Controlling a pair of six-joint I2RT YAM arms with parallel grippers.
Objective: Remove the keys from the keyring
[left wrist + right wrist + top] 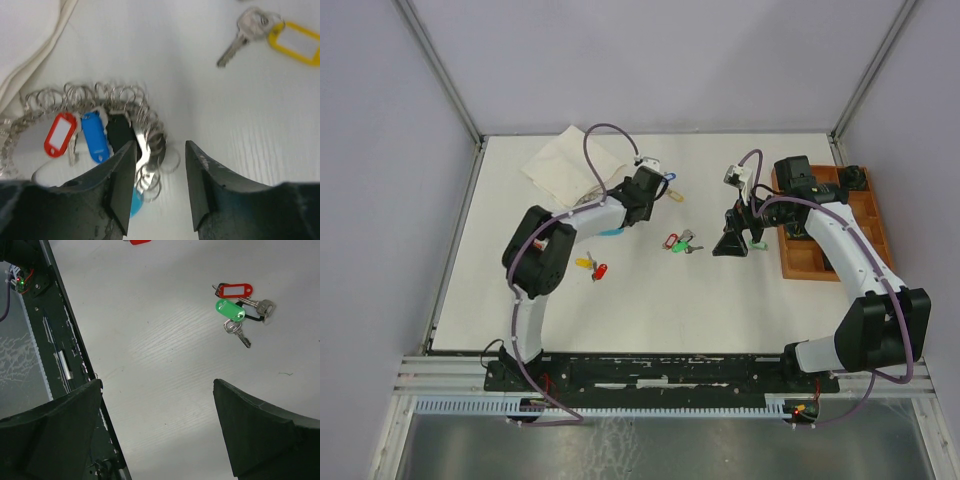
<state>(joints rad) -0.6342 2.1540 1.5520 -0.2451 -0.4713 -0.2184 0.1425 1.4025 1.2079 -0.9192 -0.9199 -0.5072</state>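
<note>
1. Your left gripper [160, 146] shows at the bottom of its wrist view. Its jaws are partly apart, with bare table showing in the gap and nothing clamped.
2. The keyring [125, 95] lies on the table at the left and centre of that view. Its silvery chain arcs round to the left finger [122, 180], and a few links reach into the gap between the jaws. A bit of light-blue band peeks out just beside that finger.
3. The keys [95, 136] with red, blue and dark tags lie side by side inside the loop.
4. A yellow-tagged key [295, 42] lies apart in the upper right of that frame. A white cloth [30, 35] fills the upper left.
5. Your right gripper [157, 382] is spread wide and holds nothing.
6. A loose bunch of keys with red and green tags [235, 302] lies in the upper right of the right wrist view, well clear of those jaws.
7. In the overhead view, a wooden tray [865, 215] sits at the right.
</note>
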